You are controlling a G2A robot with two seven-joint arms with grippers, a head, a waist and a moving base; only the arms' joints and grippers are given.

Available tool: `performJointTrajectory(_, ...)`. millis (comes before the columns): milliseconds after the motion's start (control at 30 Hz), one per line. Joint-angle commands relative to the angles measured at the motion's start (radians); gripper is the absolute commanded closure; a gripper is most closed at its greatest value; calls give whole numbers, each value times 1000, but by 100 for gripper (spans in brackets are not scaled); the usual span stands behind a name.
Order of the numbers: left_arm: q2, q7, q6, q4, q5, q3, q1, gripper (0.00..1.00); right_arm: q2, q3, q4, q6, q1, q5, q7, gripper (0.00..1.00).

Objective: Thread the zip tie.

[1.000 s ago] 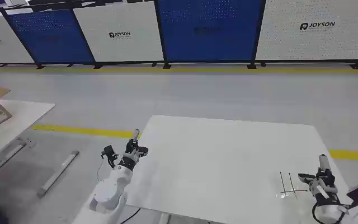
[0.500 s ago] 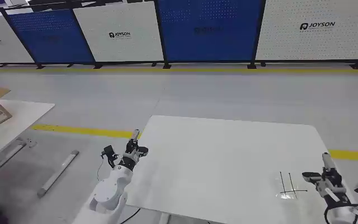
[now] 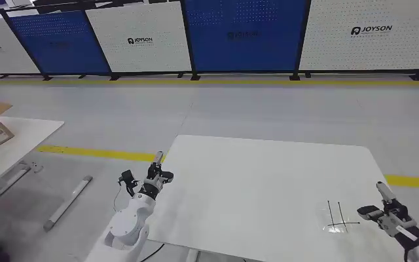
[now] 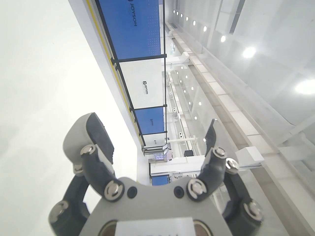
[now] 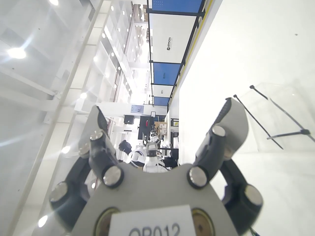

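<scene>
Right gripper (image 5: 163, 106) first: the jaws are spread wide with nothing between them. In the top view it (image 3: 374, 200) hangs at the right edge of the table (image 3: 262, 177), toward the near corner, and the two fingers point roughly toward the table's far side. Its own camera shows the pads (image 5: 227, 110) apart, with just open air in the gap.

The zip ties (image 3: 339, 215) are lying flat on the table, near that same near-right corner and a little inboard of the right gripper, not touching it. I count three thin black ones. Two lie roughly parallel, pointing toward the table's far edge, and a third (image 5: 288, 135) lies crossways over their near ends. The right wrist view shows them (image 5: 258, 122) resting on what looks like a clear plastic sheet (image 5: 273, 92) on the tabletop, though I can't really make out where its edges are. None of the ties looks threaded as far as I can tell; they're all straight strips.

Left gripper (image 4: 155, 126) is also spread open and empty. It (image 3: 157, 169) sits right at the table's left edge, well apart from the ties, across the whole tabletop.

Beyond the table's far edge there's a yellow line (image 3: 98, 153) on the floor, then a row of blue and white panels (image 3: 245, 36).
</scene>
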Motion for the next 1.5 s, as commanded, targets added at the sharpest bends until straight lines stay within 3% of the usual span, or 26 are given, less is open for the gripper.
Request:
performJointTrajectory(0,0,0,0,0,0,0,0,0,0,0,0,0,0,0,0,0)
performJointTrajectory(100,0,0,0,0,0,0,0,0,2,6,3,0,3,4,29,0)
performJointTrajectory(300,0,0,0,0,0,0,0,0,39,137,160,-36,63,10,381,0)
performJointTrajectory(467,0,0,0,0,0,0,0,0,61,123,294,-64,133,-67,514,0)
performJointTrajectory(667,0,0,0,0,0,0,0,0,67,51,418,-73,212,-161,443,0)
performJointTrajectory(1067,0,0,0,0,0,0,0,0,67,47,422,-72,215,-165,441,0)
performJointTrajectory(1267,0,0,0,0,0,0,0,0,73,25,435,-159,209,-199,483,0)
performJointTrajectory(1467,0,0,0,0,0,0,0,0,84,-6,453,-199,232,-293,490,0)
